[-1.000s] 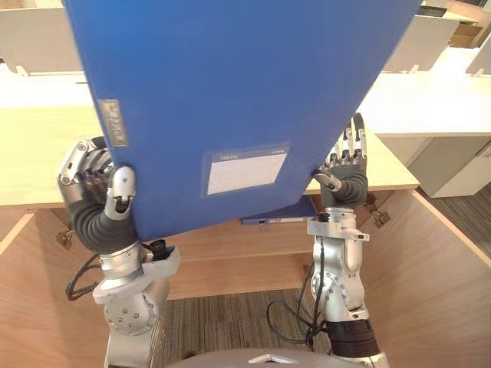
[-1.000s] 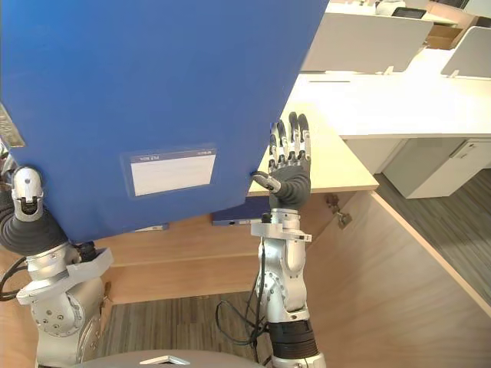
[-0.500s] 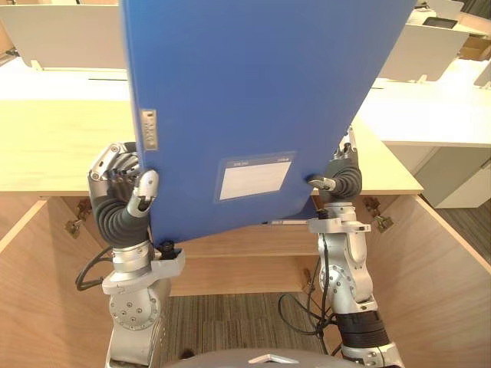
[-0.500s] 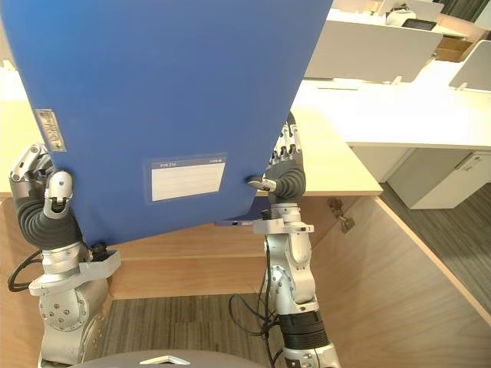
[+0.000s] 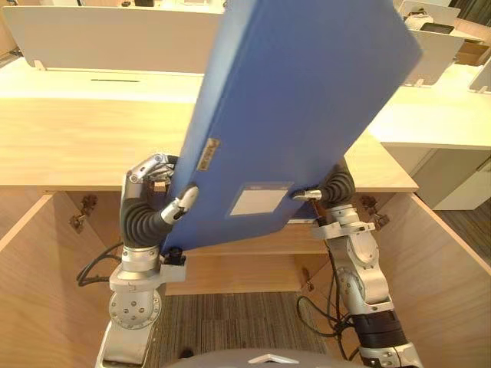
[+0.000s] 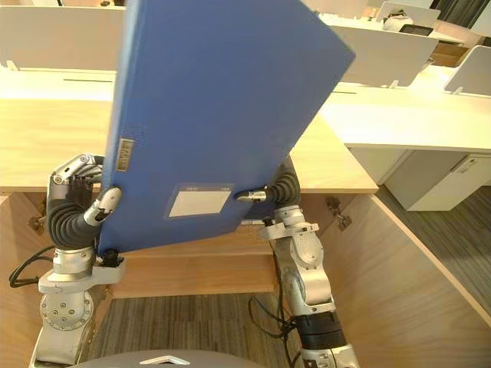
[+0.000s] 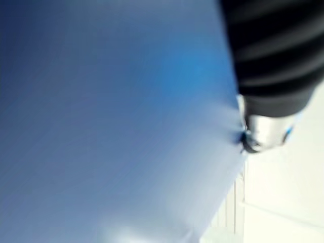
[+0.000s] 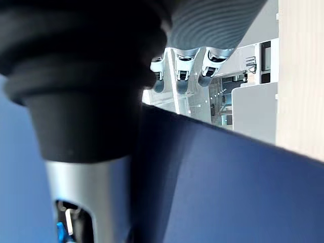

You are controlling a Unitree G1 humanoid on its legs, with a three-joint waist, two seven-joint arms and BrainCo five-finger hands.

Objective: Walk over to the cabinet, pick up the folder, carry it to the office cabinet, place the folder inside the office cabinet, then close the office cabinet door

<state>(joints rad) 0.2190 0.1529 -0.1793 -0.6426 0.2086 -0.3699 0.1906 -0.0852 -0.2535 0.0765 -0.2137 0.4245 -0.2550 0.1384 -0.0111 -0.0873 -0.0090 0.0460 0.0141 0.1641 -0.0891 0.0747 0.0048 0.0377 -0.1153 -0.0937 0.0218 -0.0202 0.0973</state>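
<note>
I have the blue folder up in the air between both hands, tilted so that its top corner leans away to my right and its spine faces my left. My left hand is clamped on the folder's lower left edge: its fingers curl round behind the spine and its thumb presses flat on the front cover, just below the small metal tag on the spine. The left forearm rises nearly upright beneath that corner, wrist bent in toward the folder. My right hand is open at the folder's lower right edge, not yet closed on it, with the thumb on the front cover beside the white label and the fingers out of my head view behind the cover; the right wrist view shows them reaching over the far side of the folder's edge. The right forearm also stands steeply under the folder, elbow low. The office cabinet lies beneath and behind the folder, its pale wooden top running across, with both doors swung open on either side of my arms and a shelf just under the folder's bottom edge. Past the folder's top corner stand white desks with dividers.
</note>
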